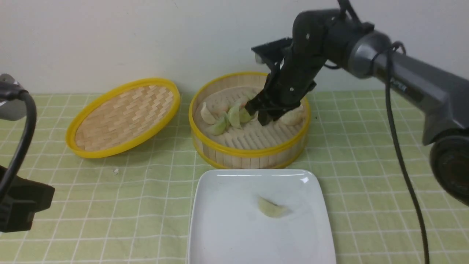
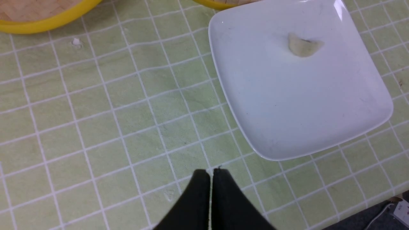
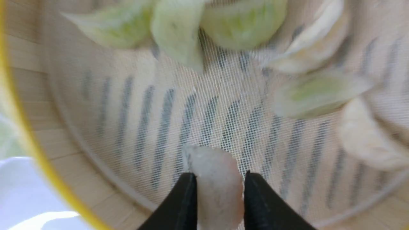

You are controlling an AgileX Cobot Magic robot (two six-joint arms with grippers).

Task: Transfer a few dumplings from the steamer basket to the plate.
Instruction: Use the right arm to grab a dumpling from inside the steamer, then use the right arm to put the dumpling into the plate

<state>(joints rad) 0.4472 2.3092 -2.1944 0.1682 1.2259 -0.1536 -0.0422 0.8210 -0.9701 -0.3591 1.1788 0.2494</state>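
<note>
Plate (image 1: 234,227) sits nearest, just in front of the steamer basket (image 1: 249,152), bearing one pale dumpling (image 1: 273,208). Right gripper (image 1: 258,115) is down inside the basket, jaws pinching a pale dumpling (image 3: 217,188) that lies lengthwise between them; the plate is straight back toward the robot. Left gripper (image 2: 211,174) is closed, empty, well apart.

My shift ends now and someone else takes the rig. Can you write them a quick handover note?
Left tool: shut, empty, over the cloth beside the plate.
Right tool: inside the steamer basket, closed on a whitish dumpling.
Done: one pale dumpling lies on the plate.
Left: carry the gripped one over, then a few of the other dumplings in the basket.
</note>
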